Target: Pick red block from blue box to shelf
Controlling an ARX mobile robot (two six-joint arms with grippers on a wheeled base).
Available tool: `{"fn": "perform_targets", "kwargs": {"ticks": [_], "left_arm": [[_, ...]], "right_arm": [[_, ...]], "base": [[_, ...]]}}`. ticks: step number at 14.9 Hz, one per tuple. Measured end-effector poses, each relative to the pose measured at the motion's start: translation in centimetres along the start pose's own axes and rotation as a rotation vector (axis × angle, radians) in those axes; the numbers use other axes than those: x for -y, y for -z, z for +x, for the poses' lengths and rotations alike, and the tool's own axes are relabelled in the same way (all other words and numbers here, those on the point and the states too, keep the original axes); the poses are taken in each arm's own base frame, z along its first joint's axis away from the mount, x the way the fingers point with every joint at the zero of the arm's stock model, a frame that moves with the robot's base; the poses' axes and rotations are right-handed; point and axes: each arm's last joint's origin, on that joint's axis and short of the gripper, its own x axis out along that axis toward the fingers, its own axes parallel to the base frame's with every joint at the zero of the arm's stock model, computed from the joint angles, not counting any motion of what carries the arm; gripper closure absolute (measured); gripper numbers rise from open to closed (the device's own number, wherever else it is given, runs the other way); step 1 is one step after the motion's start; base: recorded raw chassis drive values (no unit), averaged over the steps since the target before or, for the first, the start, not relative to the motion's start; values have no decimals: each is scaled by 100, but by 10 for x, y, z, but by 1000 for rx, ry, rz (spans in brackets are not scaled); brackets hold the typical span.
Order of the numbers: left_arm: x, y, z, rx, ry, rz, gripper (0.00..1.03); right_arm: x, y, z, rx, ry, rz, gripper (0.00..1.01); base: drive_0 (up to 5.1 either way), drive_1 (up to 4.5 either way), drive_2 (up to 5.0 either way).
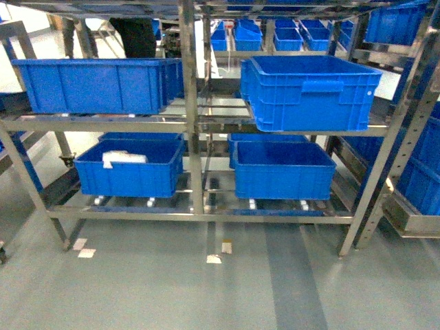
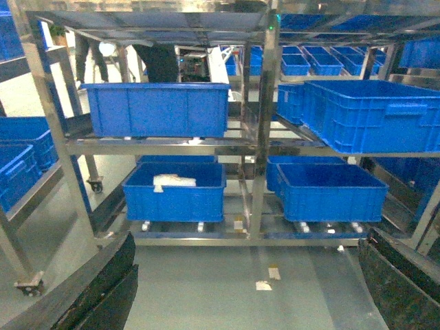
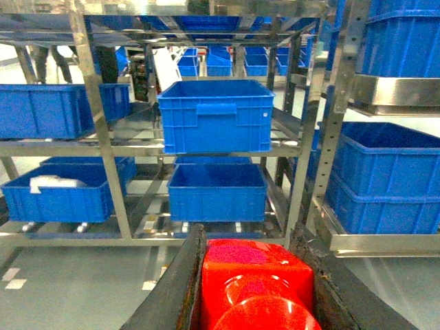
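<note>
1. On my right wrist camera the right hand (image 3: 256, 289) is pinching the red block (image 3: 256, 285); the block sits tight between the two dark fingers (image 3: 172, 289), stud facing the lens.
2. My left hand (image 2: 247, 289) is spread wide, its dark fingers (image 2: 103, 289) at the bottom corners of the left wrist view with only floor between them.
3. The shelf (image 1: 192, 124) stands ahead of me, a steel rack with open bar tiers, well apart from both hands.
4. Bright blue crates (image 1: 306, 93) sit on its tiers; the lower left crate (image 1: 130, 168) holds something white (image 1: 124, 158).
5. Neither hand shows in the head view.
</note>
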Motion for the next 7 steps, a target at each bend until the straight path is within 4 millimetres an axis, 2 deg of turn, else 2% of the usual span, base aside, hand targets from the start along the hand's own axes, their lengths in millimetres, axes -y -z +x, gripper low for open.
{"fn": "perform_targets", "kwargs": {"ticks": [3,7], "left_arm": [[0,0,0,-1,4,0,5],[0,0,0,0,1,0,5]], "right_arm": [[0,0,0,0,2,0,72],[0,0,0,-1,0,0,72]], "base": [[-96,-96,-96],[0,0,0]]}}
